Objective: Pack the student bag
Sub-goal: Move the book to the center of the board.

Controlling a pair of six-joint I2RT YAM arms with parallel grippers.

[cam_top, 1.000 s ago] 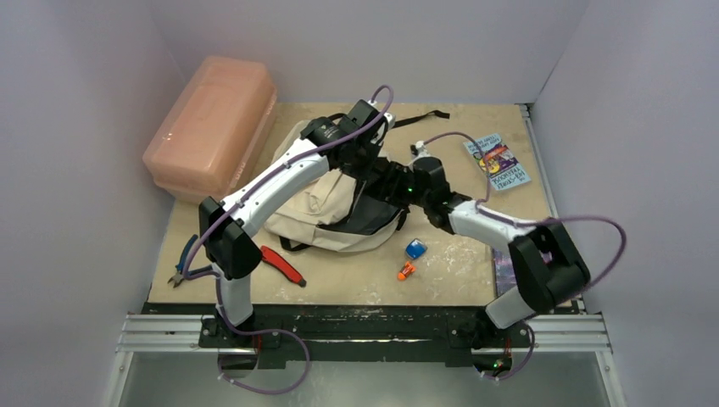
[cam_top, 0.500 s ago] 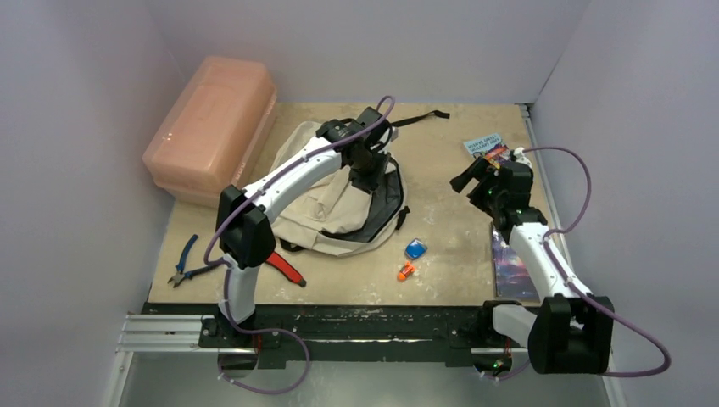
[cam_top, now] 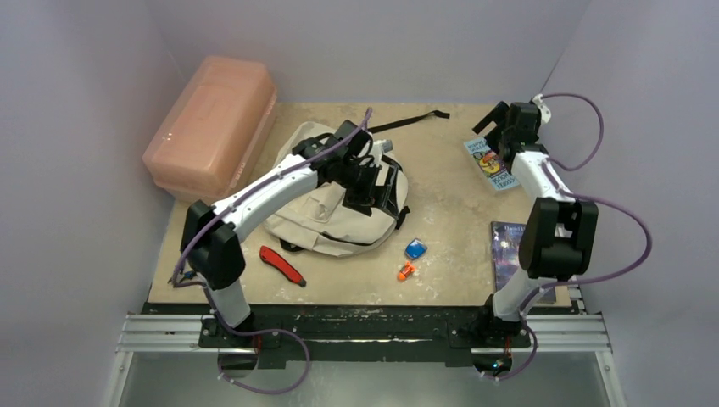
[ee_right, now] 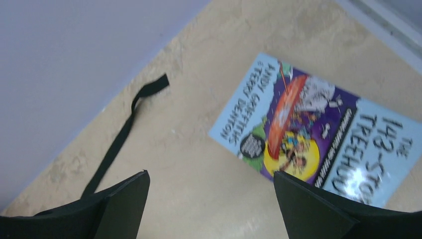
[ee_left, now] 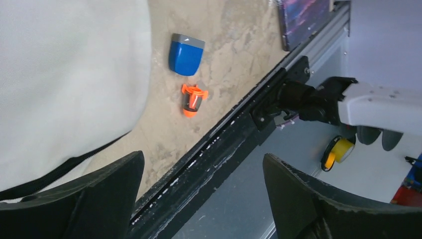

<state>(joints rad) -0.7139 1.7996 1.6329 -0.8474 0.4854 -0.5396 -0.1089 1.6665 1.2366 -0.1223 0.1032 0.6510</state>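
Student bag: the student bag [cam_top: 326,212] lies flat in the middle of the worktop [cam_top: 449,203], a bit to the left, with its black strap [cam_top: 415,120] trailing to the far side
Left pincer: the left pincer [cam_top: 363,180] hangs over the right part of the bag, wide open and holding nothing; in its own view the cream cloth fills the left side
Right pincer: the right pincer [cam_top: 500,119] is well apart from the bag, at the far right over a bright book [cam_top: 498,163], wide open and empty
Change: a second ago both pincers were together at the bag and the left one was shut; now the left one has let go, and the right arm has swung away to the far right
Worktop: sandy and scuffed; a small blue thing [cam_top: 415,249] and a small orange thing [cam_top: 406,271] lie near the bag's right side, a red cutter [cam_top: 281,264] at its near left, a dark book [cam_top: 509,246] at the right edge, a pink box [cam_top: 212,123] at the far left
Room: plain pale walls on three sides
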